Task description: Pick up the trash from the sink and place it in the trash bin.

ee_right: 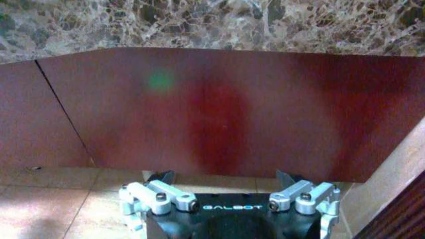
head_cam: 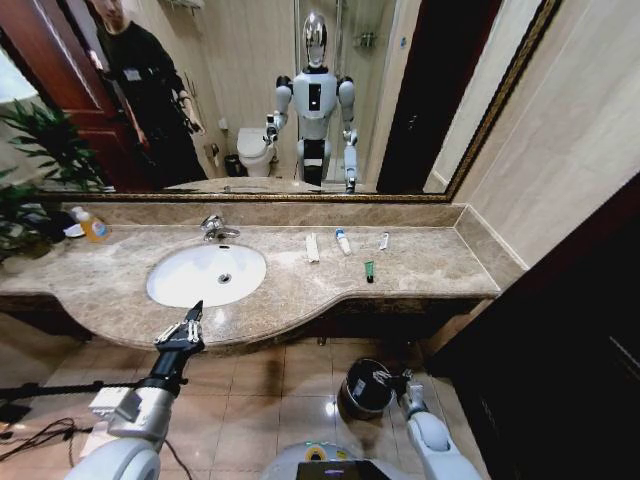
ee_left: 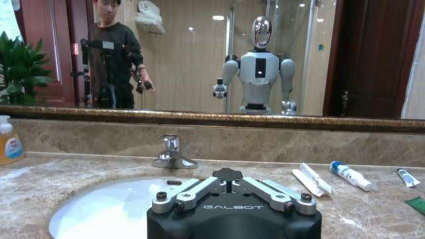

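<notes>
Evidently pre-grasp: the left gripper (head_cam: 195, 318), fingers together, hovers at the countertop's (head_cam: 420, 265) front edge; the flat white packet (head_cam: 312, 247) lies beyond, needing a reach.

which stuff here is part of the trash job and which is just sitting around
Job: flat white packet, blue-capped white tube, small white tube, dark green tube, sink, trash bin.

Lying about: yellow-orange bottle, plant.

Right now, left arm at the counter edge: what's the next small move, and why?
Probably swing the left end effector right toward the flat white packet. It hovers at the sink's front rim with nothing in it, while the packet and the tubes lie on the countertop right of the basin.
</notes>
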